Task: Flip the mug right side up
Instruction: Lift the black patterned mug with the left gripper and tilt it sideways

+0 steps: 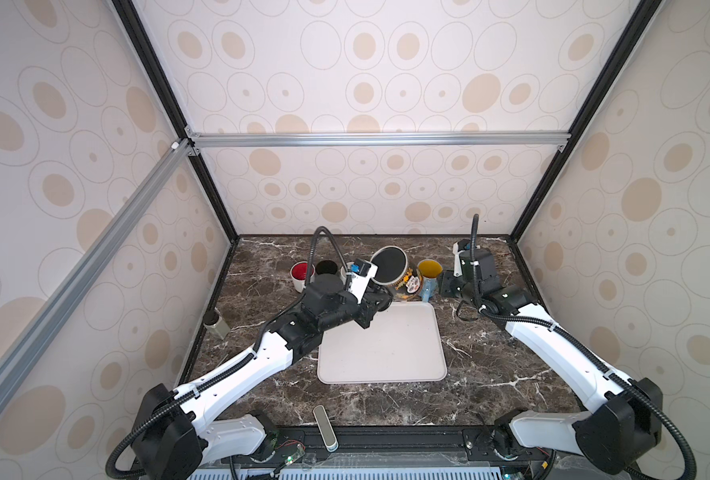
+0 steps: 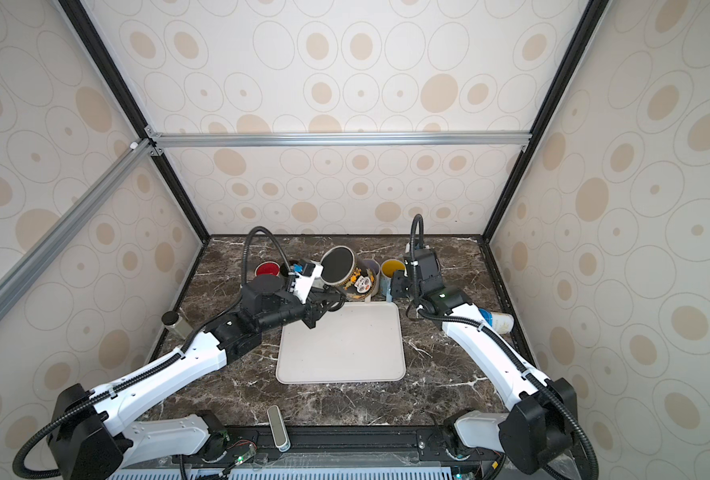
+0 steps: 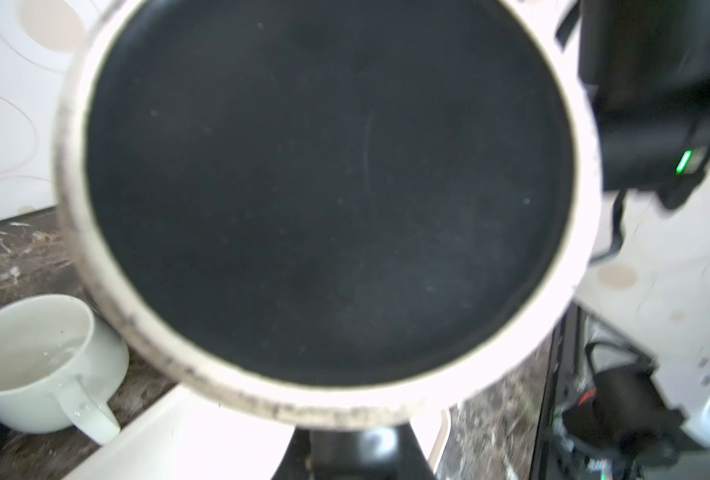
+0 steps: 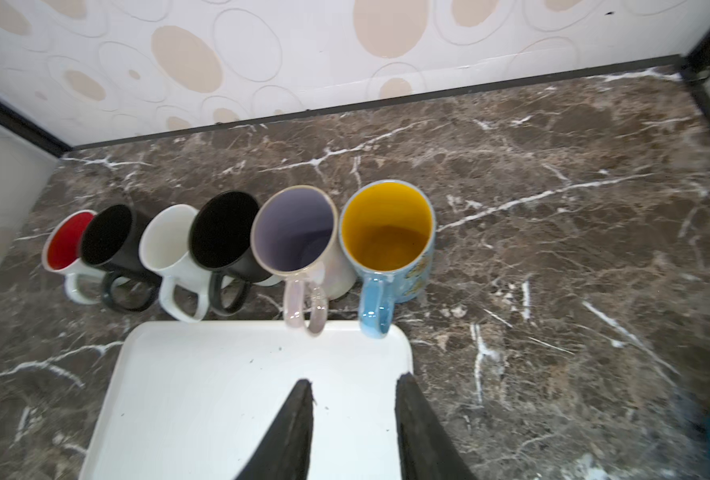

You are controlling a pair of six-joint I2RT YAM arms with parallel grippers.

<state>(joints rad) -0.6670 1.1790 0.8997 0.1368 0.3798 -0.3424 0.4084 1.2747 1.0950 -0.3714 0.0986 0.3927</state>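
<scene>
Over the far edge of the white tray (image 1: 382,357), the skull-patterned mug (image 1: 392,272) is held clear of the marble table (image 1: 494,357). It is tilted, with one dark round end with a pale rim turned up and to the left. The left gripper (image 1: 380,303) has its jaws together on the mug, apparently at the handle, though the contact is partly hidden. The left wrist view is filled by the mug's dark end, blurred; mouth or base cannot be told. The right gripper (image 4: 355,380) has its jaws apart with nothing between them. In both top views it hangs just right of the blue mug (image 1: 429,272), which is yellow inside. Upright mugs stand in a row along the far side, among them the red-lined mug (image 4: 70,241), the white mug (image 4: 168,239) and the lavender mug (image 4: 295,228).
</scene>
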